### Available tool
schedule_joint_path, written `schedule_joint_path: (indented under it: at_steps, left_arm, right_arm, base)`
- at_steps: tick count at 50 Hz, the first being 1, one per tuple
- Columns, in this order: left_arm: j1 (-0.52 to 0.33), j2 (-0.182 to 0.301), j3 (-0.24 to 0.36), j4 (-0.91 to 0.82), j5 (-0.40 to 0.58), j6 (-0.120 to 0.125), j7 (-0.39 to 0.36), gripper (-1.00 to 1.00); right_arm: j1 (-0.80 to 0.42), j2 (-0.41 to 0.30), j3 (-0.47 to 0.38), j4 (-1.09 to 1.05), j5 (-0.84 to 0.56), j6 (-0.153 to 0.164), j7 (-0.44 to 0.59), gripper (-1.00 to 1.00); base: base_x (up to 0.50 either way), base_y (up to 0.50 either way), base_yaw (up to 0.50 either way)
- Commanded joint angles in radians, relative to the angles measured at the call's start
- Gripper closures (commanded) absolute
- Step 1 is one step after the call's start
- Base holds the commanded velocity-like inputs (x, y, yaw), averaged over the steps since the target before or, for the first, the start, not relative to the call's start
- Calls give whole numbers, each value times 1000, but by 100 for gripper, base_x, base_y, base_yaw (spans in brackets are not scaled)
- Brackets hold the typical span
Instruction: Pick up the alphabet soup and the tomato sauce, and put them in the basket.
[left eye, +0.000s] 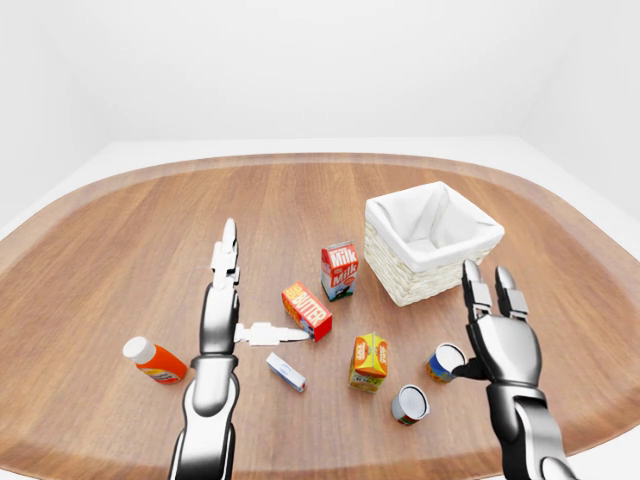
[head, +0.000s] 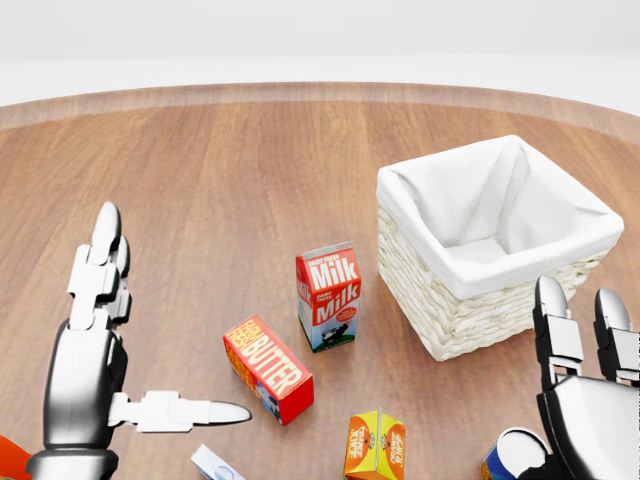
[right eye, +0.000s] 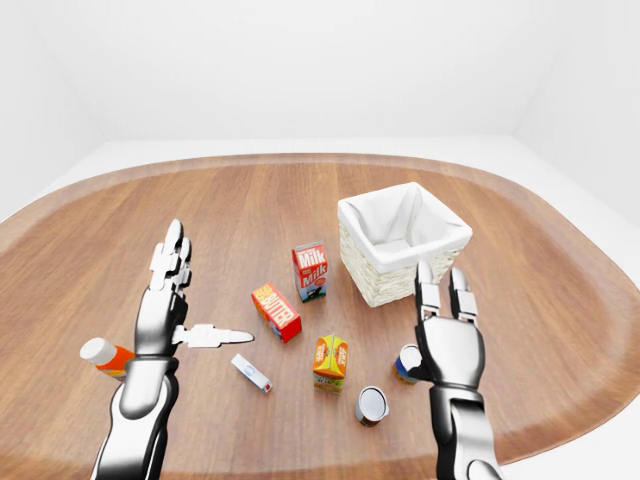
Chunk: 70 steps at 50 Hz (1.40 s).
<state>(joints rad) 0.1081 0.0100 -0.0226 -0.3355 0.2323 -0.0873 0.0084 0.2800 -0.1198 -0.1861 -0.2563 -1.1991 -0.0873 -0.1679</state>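
Note:
The alphabet soup can (left eye: 444, 362), blue and orange, stands at the lower right of the left-eye view. My right hand (left eye: 478, 322) is open just right of it, fingers pointing up and the thumb low beside the can's rim. The head view shows only the can's top (head: 512, 452) at the bottom edge. The tomato sauce can (left eye: 410, 404), dark with a grey lid, stands apart below and left of the soup. The wicker basket (left eye: 398, 286) with a white liner sits above both cans. My left hand (left eye: 262, 285) is open at the left, holding nothing.
A milk carton (left eye: 339, 270), a butter box (left eye: 307, 311), an orange juice carton (left eye: 369, 361) and a small white box (left eye: 286, 372) lie between my hands. A ketchup bottle (left eye: 155, 360) lies left of my left arm. The round wooden table (left eye: 120, 240) ends close below the cans.

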Motion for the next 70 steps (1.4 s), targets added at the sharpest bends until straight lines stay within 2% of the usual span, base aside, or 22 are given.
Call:
schedule_joint_path:
  at_steps: [1, 19, 42, 49, 70]
  left_arm:
    - [10, -1, 1, -21, 5, 0, 4, -100]
    - [8, -1, 0, -17, 5, 0, 3, -100]
    - [5, -1, 2, -13, 7, 0, 5, -100]
    - [7, -1, 1, -13, 8, 0, 6, -100]
    - [9, 0, 1, -9, 7, 0, 5, -100]
  right_arm:
    - [3, -15, 6, 53, -20, 0, -14, -100]
    - [-13, -43, 20, 153, -51, 0, -65, -100]
    - [-99, -109, 86, 405, -102, 0, -198, -100]
    - [-103, -115, 94, 414, -93, 0, -198, -100]
    - [-142, -148, 120, 548, -114, 0, -287, -100]
  base:
    - [0, 0, 0]
    - [0, 0, 0]
    - [0, 0, 0]
    - [0, 0, 0]
    - [0, 0, 0]
